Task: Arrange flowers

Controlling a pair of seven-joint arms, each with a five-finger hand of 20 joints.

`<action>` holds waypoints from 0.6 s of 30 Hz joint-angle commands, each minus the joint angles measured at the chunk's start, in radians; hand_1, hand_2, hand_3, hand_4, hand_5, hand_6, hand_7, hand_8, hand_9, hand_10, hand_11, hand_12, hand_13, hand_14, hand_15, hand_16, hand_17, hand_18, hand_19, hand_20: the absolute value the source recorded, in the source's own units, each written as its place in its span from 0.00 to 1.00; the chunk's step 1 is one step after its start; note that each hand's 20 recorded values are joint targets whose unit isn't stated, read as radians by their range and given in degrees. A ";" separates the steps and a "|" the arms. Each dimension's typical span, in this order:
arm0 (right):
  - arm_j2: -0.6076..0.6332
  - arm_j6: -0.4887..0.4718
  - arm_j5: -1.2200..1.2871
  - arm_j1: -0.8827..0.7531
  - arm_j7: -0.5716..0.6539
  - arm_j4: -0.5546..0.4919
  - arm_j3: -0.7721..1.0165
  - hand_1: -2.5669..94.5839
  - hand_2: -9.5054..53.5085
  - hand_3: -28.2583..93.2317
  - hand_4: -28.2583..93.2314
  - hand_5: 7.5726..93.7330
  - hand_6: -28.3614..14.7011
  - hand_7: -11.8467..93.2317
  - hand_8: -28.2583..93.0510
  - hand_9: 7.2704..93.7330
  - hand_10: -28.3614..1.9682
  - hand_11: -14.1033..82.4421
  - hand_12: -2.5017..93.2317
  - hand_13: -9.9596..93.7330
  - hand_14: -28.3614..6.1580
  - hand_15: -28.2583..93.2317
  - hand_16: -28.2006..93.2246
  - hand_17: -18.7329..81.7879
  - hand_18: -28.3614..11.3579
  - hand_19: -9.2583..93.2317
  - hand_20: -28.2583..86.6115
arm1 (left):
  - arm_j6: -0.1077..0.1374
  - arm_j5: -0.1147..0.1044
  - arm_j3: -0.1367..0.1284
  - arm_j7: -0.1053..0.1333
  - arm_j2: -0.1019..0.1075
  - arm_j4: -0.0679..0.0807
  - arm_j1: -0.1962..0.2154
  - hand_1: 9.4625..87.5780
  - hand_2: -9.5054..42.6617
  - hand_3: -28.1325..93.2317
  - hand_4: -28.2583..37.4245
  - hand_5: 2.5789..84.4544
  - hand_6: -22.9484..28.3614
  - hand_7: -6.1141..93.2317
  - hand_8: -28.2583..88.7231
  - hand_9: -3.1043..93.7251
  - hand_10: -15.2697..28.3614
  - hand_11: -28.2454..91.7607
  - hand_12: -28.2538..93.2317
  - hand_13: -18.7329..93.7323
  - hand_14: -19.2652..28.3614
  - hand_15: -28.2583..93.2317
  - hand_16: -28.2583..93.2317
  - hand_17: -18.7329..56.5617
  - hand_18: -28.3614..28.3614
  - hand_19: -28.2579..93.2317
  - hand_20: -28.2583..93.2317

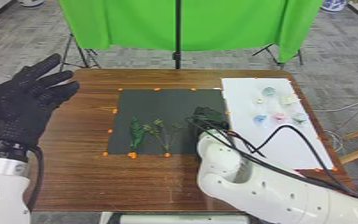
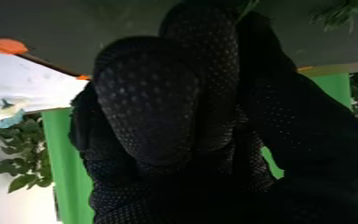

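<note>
In the head view my left hand is raised off the table's left side, open with its fingers spread. My right hand is low over the right edge of the black mat. A leafy green stem and a branching stem lie on the mat to its left. In the right wrist view the thumb of my right hand lies against the fingers, with a bit of green stem at their tips; the rest of it is hidden. Another green sprig lies apart on the mat.
A white board on the table's right side holds several small pale flowers, right of my right hand. Orange markers line the mat's edges. Beyond the wooden table stands a green backdrop.
</note>
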 commanded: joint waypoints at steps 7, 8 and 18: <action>-0.013 -0.042 -0.007 -0.006 0.049 -0.008 -0.004 0.50 0.00 0.80 0.02 0.95 0.62 0.28 0.31 1.00 0.68 0.52 0.17 1.00 0.71 0.68 0.37 0.73 0.20 1.00 0.43 | -0.005 0.013 0.007 -0.031 -0.015 0.009 -0.002 0.16 0.34 0.88 0.03 0.42 0.65 0.20 0.16 0.38 0.85 0.50 0.33 0.40 1.00 0.72 0.14 0.18 0.96 0.74 0.45; -0.016 -0.043 -0.002 -0.006 0.052 -0.009 -0.002 0.48 0.00 0.80 0.02 0.95 0.63 0.28 0.30 1.00 0.68 0.52 0.18 1.00 0.71 0.68 0.37 0.73 0.20 1.00 0.43 | -0.005 0.013 0.007 -0.028 -0.014 0.008 0.001 0.16 0.34 0.88 0.03 0.42 0.65 0.20 0.16 0.38 0.85 0.50 0.33 0.40 1.00 0.72 0.14 0.18 0.96 0.74 0.45; 0.003 -0.063 -0.011 0.027 0.049 -0.004 -0.022 0.42 0.03 0.82 0.04 0.94 0.63 0.29 0.16 1.00 0.63 0.51 0.18 1.00 0.69 0.67 0.37 0.73 0.18 1.00 0.43 | 0.004 0.010 0.004 -0.016 -0.014 0.004 0.013 0.16 0.34 0.88 0.04 0.43 0.65 0.21 0.16 0.38 0.85 0.50 0.33 0.40 1.00 0.73 0.14 0.18 0.96 0.74 0.46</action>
